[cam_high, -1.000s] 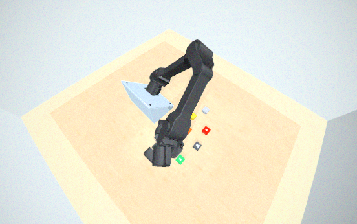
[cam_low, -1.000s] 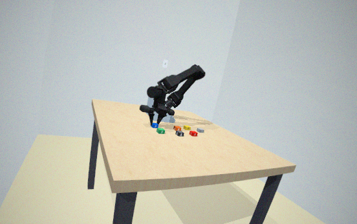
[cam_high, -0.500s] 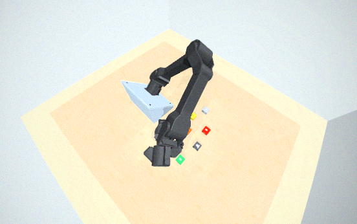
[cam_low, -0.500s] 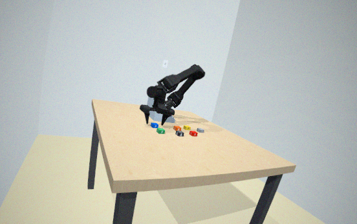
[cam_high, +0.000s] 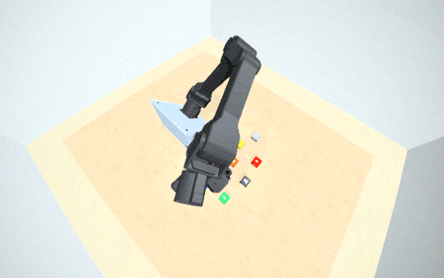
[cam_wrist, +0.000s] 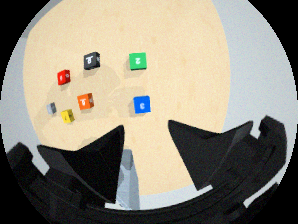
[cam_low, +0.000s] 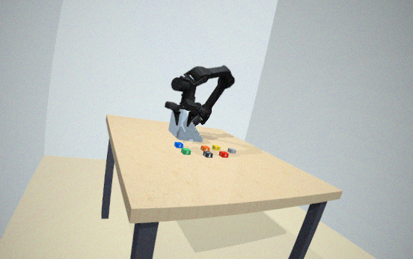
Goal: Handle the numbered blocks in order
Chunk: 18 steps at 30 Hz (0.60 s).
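My gripper (cam_low: 182, 125) (cam_wrist: 146, 126) is open and empty, raised above the table; the arm hides its fingertips in the top view. The blue block (cam_low: 179, 144) (cam_wrist: 142, 104), showing 3, sits just beyond the fingertips in the wrist view. The green block (cam_high: 224, 198) (cam_low: 185, 151) (cam_wrist: 138, 61) shows 2. The black block (cam_high: 245, 181) (cam_low: 208, 154) (cam_wrist: 91, 60), orange block (cam_low: 205, 148) (cam_wrist: 85, 101), red block (cam_high: 256, 161) (cam_low: 224, 154) (cam_wrist: 63, 77), yellow block (cam_high: 240, 144) (cam_low: 216, 147) (cam_wrist: 67, 116) and grey block (cam_high: 256, 136) (cam_low: 232, 150) (cam_wrist: 51, 108) have digits too small to read surely.
A pale blue-grey wedge-shaped stand (cam_high: 170, 116) (cam_low: 188, 134) is under the arm's base, behind the blue block. The arm passes over the orange and yellow blocks' side in the top view. The wooden table (cam_high: 281, 225) (cam_low: 232, 180) extends around the blocks.
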Tool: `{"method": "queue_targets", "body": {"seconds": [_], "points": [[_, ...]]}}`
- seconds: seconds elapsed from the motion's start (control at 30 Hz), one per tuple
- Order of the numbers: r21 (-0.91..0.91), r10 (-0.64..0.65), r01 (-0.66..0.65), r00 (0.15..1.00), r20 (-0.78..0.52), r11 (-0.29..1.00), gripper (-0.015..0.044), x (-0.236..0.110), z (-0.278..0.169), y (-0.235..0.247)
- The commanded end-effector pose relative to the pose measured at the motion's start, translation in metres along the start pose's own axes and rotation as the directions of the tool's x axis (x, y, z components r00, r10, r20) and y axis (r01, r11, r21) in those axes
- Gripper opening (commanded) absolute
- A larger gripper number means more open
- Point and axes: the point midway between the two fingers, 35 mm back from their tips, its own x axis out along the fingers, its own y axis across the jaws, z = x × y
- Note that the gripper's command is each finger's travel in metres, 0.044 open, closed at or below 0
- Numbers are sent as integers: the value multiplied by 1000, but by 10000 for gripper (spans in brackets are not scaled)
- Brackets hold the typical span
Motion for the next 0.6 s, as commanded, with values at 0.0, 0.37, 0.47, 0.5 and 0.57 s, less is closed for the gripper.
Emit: {"method": "queue_targets", "body": {"seconds": [0.0,0.37,0.47,0.5,0.57], "points": [[-10,-9,9,1000,0,1000,138,-24,-1,2],[-9,-9,9,1000,0,1000,120,-24,0,4],[-8,-12,12,1000,1,1000,120,-26,15,42],[-7,-11,11,1000,1,1000,120,-26,20,59],[-7,-8,8,1000,1,1000,120,-25,29,94]]}}
